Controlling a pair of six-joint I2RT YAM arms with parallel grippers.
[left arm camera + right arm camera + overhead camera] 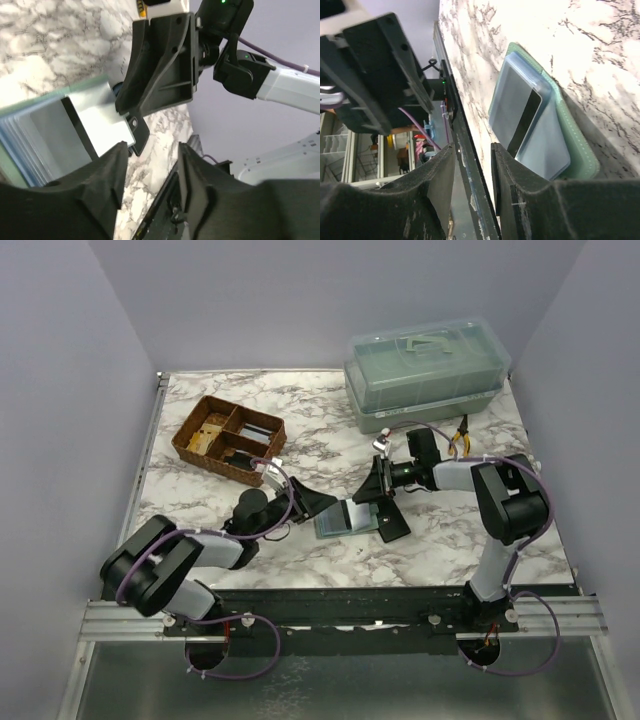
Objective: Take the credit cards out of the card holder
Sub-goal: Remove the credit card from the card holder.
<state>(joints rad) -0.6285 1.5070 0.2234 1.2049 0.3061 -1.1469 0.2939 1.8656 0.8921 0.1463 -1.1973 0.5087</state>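
Note:
The sage-green card holder (345, 520) lies open and flat on the marble between my two grippers. A pale blue card with a black stripe (520, 112) lies on it, and the green rim (580, 150) shows around the card. The card also shows in the left wrist view (50, 130). I see no tan-brown card. My left gripper (318, 505) is open and empty at the holder's left edge, raised above the table. My right gripper (383, 505) is open and empty at the holder's right edge. Neither gripper holds anything.
A brown wicker basket (228, 438) with compartments stands at the back left. A lidded green plastic box (425, 375) stands at the back right, with yellow-handled pliers (460, 435) in front of it. The black front rail of the table runs just before the holder.

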